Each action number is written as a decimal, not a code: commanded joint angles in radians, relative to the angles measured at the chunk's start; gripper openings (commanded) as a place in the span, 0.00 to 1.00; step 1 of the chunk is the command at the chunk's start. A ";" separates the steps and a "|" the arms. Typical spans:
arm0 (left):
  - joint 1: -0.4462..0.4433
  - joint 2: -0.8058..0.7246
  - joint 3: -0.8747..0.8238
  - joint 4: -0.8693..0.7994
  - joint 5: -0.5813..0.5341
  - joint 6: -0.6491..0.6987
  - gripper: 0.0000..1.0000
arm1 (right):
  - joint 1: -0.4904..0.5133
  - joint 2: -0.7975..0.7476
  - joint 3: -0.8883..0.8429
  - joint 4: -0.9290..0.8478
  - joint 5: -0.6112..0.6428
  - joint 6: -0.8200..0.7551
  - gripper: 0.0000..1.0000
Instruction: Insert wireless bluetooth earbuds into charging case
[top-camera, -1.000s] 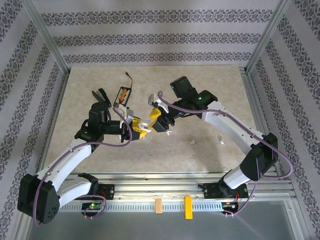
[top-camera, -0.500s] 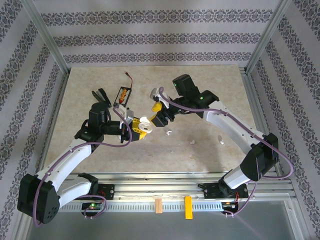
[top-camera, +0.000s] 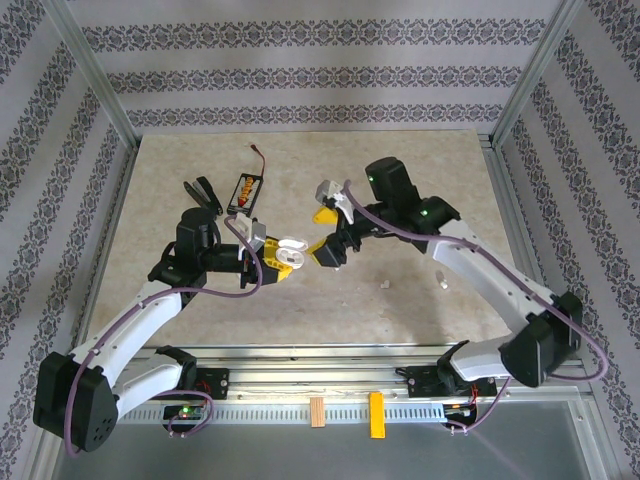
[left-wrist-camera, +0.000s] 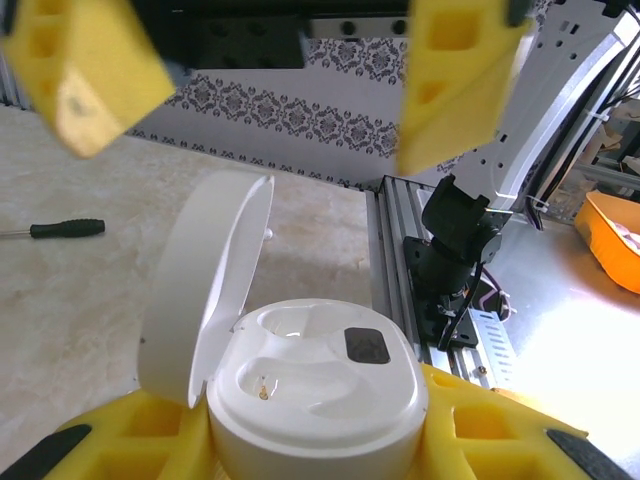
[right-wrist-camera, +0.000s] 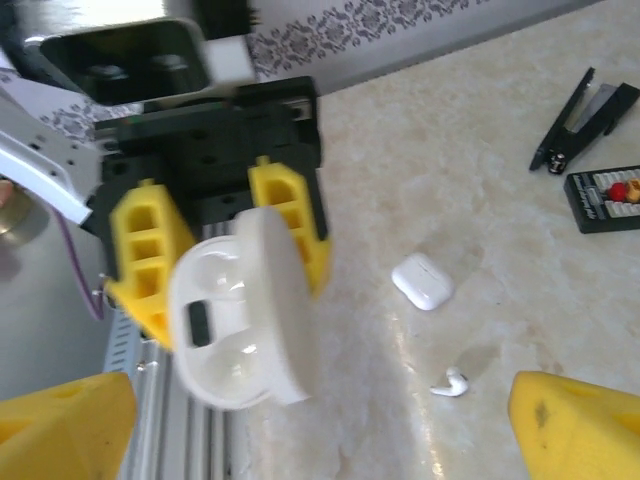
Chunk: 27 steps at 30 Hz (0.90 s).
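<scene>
Left end effector (top-camera: 280, 258) is closed on the charging case (left-wrist-camera: 320, 410). I'm gripping its white base from both sides with the yellow fingers (left-wrist-camera: 140, 440) and holding it up off the tabletop (top-camera: 400, 170) near the middle. The lid (left-wrist-camera: 205, 290) is standing open, hinging up on the left side in my left wrist view, and the two wells in the base are facing up with a small dark patch beside them. Right end effector (top-camera: 325, 235) is hanging just beside the case on its right in the top view, jaws spread wide, not touching the case. From my left wrist, its yellow fingertips (left-wrist-camera: 455, 80) are showing up top, one on each side. From my right wrist I'm looking at the open case, and past it an earbud (right-wrist-camera: 452, 382) is lying on the tabletop near a closed white case (right-wrist-camera: 422, 280) but apart from it. In the top view a tiny white piece (top-camera: 383, 285) and another white piece (top-camera: 441, 283) are lying between my right arm and the near edge, well apart from the held case. They're looking like earbuds, but they're too small to tell. A black hand tool (top-camera: 203, 192) and a small black box (top-camera: 245, 190) are sitting just beside each other at the far left. A screwdriver (left-wrist-camera: 65, 228) is lying on the tabletop, left in my left wrist view.
</scene>
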 joint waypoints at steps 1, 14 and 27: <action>-0.012 -0.019 0.003 0.051 -0.026 0.012 0.16 | -0.023 -0.102 -0.073 0.084 -0.045 0.063 0.98; -0.062 0.023 0.009 0.253 -0.076 -0.127 0.16 | -0.045 -0.293 -0.280 0.253 0.099 0.217 0.89; -0.158 0.057 0.048 0.262 -0.044 -0.154 0.16 | 0.019 -0.135 -0.204 0.284 0.022 0.109 0.40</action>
